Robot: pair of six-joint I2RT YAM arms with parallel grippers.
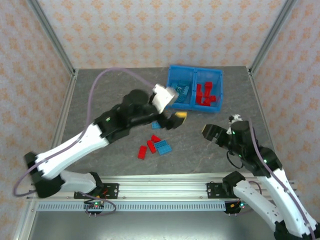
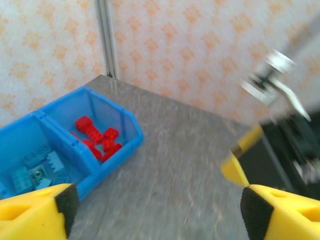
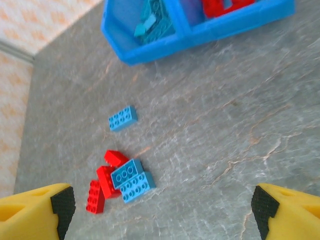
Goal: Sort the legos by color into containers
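Wide open and empty: left end effector (image 2: 157, 207) at bottom of blurred wrist view; right end effector (image 3: 162, 205) equally spread; bin (image 3: 150, 52) cropped at top edge, red compartment (image 3: 240, 22) mostly cut off; loose legos (image 3: 120, 182) lower left on surface (image 3: 225, 150).

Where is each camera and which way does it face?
Top external: high behind the robot, looking down at the table; left arm and right arm show.
Left wrist: on the left arm, facing the bin; left fingers frame the bottom.
Right wrist: looks down at loose legos; right fingers at bottom corners.
Shared: both wrist views catch the bin.
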